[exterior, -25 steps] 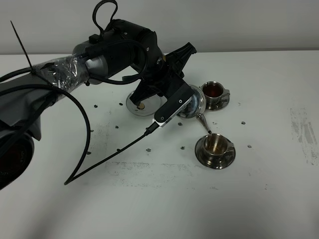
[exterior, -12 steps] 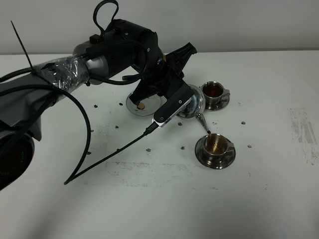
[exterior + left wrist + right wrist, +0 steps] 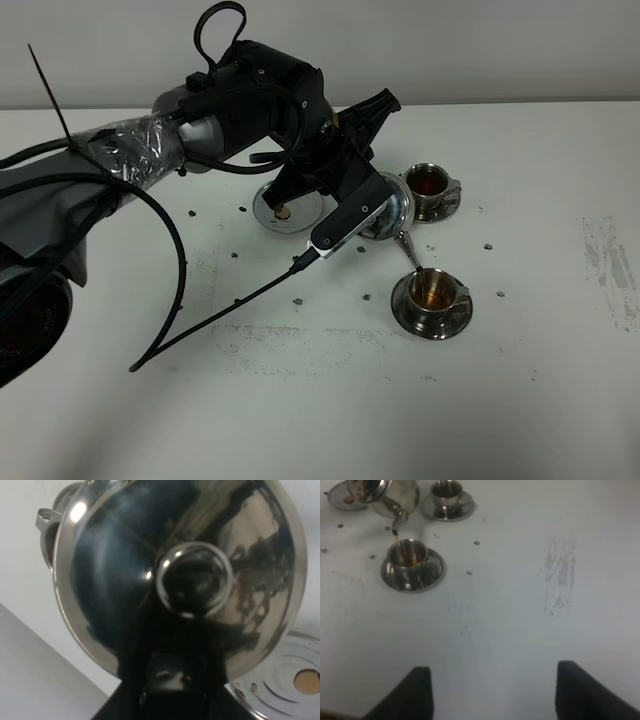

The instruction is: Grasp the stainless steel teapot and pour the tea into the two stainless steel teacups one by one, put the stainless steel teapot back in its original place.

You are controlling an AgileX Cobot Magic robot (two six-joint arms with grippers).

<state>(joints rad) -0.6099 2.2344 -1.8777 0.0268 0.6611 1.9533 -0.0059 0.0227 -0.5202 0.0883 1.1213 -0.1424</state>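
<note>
Over the nearer teacup (image 3: 437, 304), left gripper (image 3: 172, 676) holds the teapot (image 3: 397, 211) tilted

A white tabletop (image 3: 560, 400) fills most of the high view and meets a pale grey wall (image 3: 500, 50) along the top of the frame. Small dark specks (image 3: 488, 246) dot its middle. A grey scuffed patch (image 3: 608, 268) marks the right edge, and a faint smudged band (image 3: 300, 335) runs below centre.

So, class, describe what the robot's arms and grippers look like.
The left arm is black and grey, partly wrapped in clear film, with looping black cables, a black zip tie, and a black wrist camera edged white. The right gripper shows two dark fingers.
</note>
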